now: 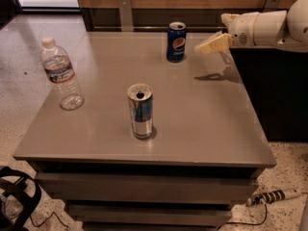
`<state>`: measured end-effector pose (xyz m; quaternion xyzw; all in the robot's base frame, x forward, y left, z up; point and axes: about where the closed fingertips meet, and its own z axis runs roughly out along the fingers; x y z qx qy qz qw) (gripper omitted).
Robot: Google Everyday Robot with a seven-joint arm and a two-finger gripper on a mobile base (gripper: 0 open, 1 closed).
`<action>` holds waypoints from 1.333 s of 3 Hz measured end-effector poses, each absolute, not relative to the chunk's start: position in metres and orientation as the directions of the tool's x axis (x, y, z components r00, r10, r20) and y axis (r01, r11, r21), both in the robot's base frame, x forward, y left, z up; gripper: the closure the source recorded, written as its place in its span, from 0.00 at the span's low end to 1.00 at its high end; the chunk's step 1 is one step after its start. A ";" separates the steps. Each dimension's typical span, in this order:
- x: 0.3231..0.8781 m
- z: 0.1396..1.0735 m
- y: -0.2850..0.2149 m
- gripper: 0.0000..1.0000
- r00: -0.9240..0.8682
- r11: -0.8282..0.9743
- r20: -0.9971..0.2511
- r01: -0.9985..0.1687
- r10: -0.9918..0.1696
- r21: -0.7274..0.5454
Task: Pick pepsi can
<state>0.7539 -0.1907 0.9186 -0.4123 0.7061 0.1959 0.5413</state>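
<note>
Pepsi can (176,42) upright at the 12 o'clock edge of the worktop (202,119); gripper (214,43) just beside it, apart.

The pepsi can stands alone, logo facing the camera, silver top up. The gripper hovers above the worktop at the can's 3 o'clock, near but not touching, pointing toward it; it is open. The white arm (269,27) enters from 3 o'clock. A taller silver-and-blue can (140,110) stands at the pepsi can's 7 o'clock, mid-worktop. A water bottle (61,75) stands at 8 o'clock, near the worktop's 9 o'clock edge.
</note>
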 end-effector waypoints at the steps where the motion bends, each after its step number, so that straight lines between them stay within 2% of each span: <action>1: 0.763 0.913 -0.177 0.00 -0.052 0.585 -0.953 -0.799 -0.297 -0.139; 4: 0.788 0.892 -0.130 0.00 -0.032 0.554 -0.982 -0.829 -0.186 -0.078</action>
